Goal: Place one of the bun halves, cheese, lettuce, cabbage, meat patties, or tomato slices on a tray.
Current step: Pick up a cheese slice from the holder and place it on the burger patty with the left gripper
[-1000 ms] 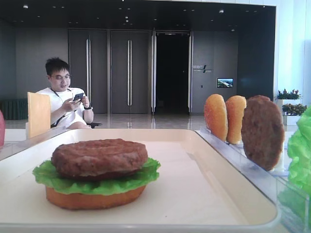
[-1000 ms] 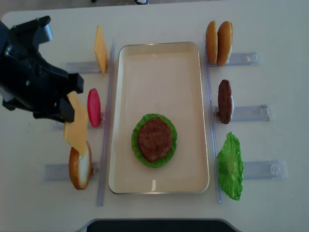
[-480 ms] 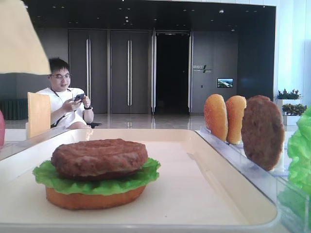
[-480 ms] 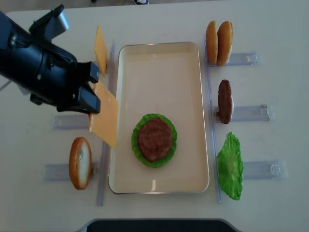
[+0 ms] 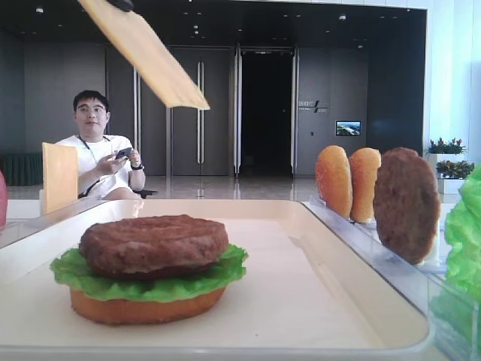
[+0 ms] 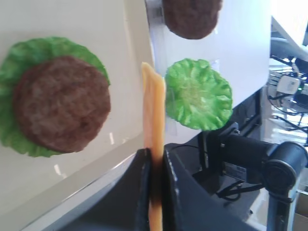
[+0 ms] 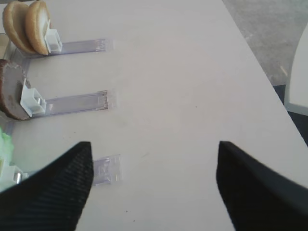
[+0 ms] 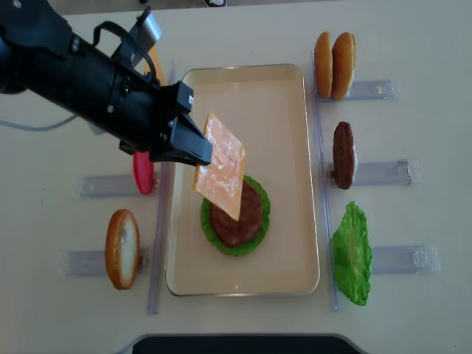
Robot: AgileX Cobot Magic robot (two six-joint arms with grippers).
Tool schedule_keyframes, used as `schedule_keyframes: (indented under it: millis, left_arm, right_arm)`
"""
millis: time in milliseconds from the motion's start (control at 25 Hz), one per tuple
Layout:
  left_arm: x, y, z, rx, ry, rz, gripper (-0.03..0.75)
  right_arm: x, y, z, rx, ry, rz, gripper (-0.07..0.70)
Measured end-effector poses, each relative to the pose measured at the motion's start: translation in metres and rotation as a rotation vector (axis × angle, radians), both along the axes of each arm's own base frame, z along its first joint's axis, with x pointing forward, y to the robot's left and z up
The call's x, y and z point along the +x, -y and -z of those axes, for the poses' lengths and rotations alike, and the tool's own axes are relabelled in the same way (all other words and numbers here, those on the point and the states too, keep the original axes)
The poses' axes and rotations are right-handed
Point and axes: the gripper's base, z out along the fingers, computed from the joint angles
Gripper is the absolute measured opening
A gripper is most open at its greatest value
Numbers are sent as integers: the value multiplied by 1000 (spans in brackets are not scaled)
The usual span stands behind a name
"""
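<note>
The left gripper (image 8: 193, 147) is clamped on one edge of the cheese (image 8: 220, 165), which hangs tilted in the air over the tray (image 8: 287, 88), its lower corner above the meat patty (image 8: 234, 214). That patty lies on a lettuce leaf (image 8: 258, 236) with a bun half under it, visible only in the low front view. The step in hand looks like the carry: the slice is over the stack but not yet on it. The next move probably calls for bringing the slice down and flatter until it rests on the patty, then letting go; released while tilted, the stiff slice could slide off toward 3 o'clock.

The right gripper (image 7: 151, 185) hovers with its jaws spread, grasping nothing, over bare tabletop (image 8: 413, 44).

On the pale tabletop, clear racks flank the tray. At 3 o'clock stand two bun halves (image 8: 333, 65), a spare patty (image 8: 343, 155) and a loose lettuce leaf (image 8: 352, 254); at 9 o'clock a red slice (image 8: 142, 174) and another bun half (image 8: 122, 248).

Behind, a man (image 5: 98, 154) sits holding a phone before dark doors (image 5: 199, 113).
</note>
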Motion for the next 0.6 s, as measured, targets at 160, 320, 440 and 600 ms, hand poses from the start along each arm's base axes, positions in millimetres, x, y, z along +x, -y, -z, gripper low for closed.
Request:
schedule_keyframes:
  millis: [160, 320, 440, 600]
  left_arm:
    - [-12, -1, 23, -33, -51, 1, 31]
    - [-22, -7, 36, -9, -40, -42, 31]
    - [-27, -9, 40, 0, -38, -57, 31]
    - [-29, -12, 50, 4, -31, -103, 31]
  right_arm:
    - [0, 0, 0, 0, 0, 0, 537]
    - [0, 0, 0, 0, 0, 0, 537]
    - [0, 0, 0, 0, 0, 0, 537]
    - [0, 0, 0, 0, 0, 0, 537]
